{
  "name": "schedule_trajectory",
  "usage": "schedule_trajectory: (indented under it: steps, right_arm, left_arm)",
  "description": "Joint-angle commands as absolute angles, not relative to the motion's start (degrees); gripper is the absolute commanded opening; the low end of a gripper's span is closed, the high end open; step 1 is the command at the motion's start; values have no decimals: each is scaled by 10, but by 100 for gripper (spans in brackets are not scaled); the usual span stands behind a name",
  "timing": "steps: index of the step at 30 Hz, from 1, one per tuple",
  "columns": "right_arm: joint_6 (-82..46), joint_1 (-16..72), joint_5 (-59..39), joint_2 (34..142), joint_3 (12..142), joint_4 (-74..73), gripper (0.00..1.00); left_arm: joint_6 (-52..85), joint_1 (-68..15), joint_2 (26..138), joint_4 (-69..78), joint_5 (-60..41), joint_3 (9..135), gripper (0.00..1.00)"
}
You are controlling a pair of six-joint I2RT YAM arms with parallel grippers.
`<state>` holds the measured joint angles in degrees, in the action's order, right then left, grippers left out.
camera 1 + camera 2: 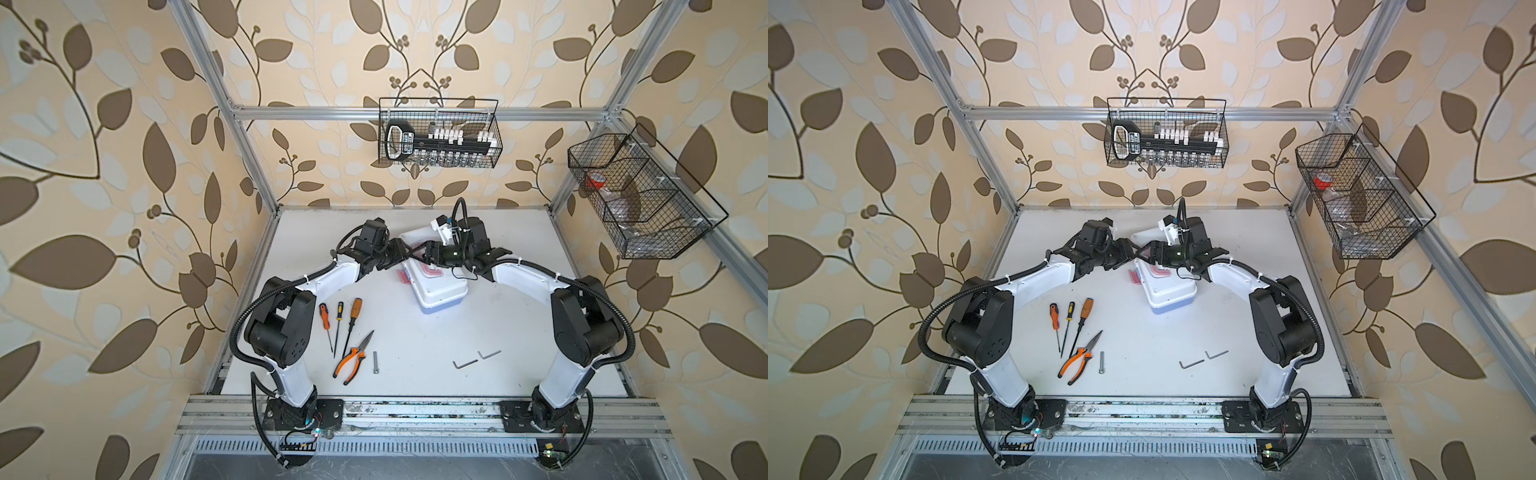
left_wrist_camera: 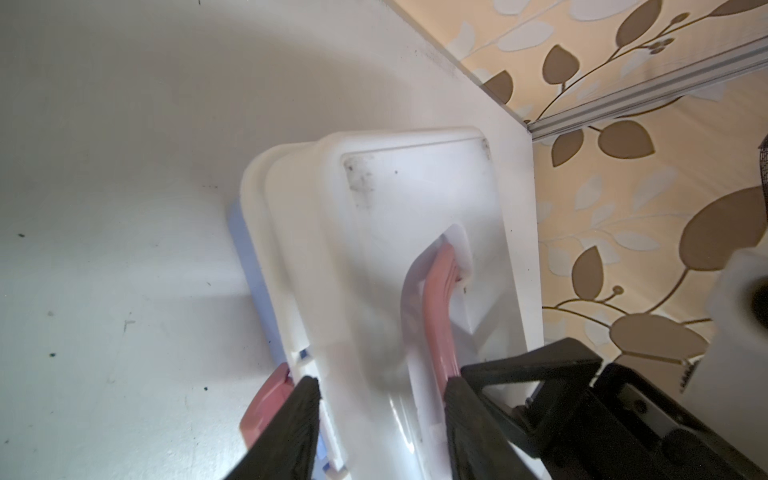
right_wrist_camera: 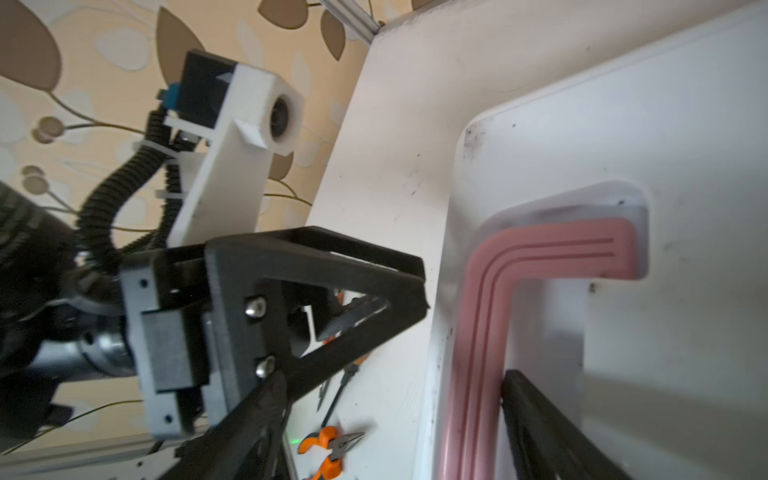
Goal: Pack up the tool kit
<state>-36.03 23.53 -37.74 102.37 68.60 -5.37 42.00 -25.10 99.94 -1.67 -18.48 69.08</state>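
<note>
Toward the left of the white counter (image 1: 415,340), three screwdrivers (image 1: 340,311) are lying side by side. Orange-handled pliers (image 1: 353,359) and a bolt (image 1: 375,362) are lying just beside them, nearer the front edge.

Past them, the left tool (image 2: 380,380) is reaching in to the tool kit (image 1: 440,293). The kit is sitting askew toward the back middle of the counter, its white lid (image 2: 395,199) down on the light blue base (image 1: 440,309). In the left wrist view the left tool's jaws are standing about half apart. They are sitting astride the strip of lid between the pink latch (image 2: 266,409), which is sticking out from the kit's side, and the pink handle (image 3: 482,316). Whether they are pinching that strip cannot be told.

The right tool (image 3: 395,374) is coming in from the opposite side, jaws spread wide and gripping nothing. One finger (image 3: 540,436) is sitting inside the handle's loop, and the other is hanging off the lid's edge over the counter.

Two hex keys (image 1: 465,363) are lying in front of the kit, well apart from it.

On the back rail, a black wire basket (image 1: 492,120) is holding a socket set (image 1: 428,143). On the right rail, a second wire basket (image 1: 665,237) is holding a red roll (image 1: 595,179).
</note>
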Motion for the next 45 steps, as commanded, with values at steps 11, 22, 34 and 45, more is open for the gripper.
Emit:
schedule_trajectory:
  steps: [11,22,34,45]
  right_arm:
    - [-474,232,-481,1019,661,-171,72]
    - [-348,234,-384,993,709,15,75]
    - [-208,295,-171,1033,820,242,80]
    - [-203,327,-90,1092,876,316,80]
  left_arm:
    - [418,-263,970,-4,-212,673,73]
    - [395,-263,873,-30,-152,635,59]
    - [384,-261,887,-150,-32,661,48]
    - [401,-253,900,-150,-33,658,51]
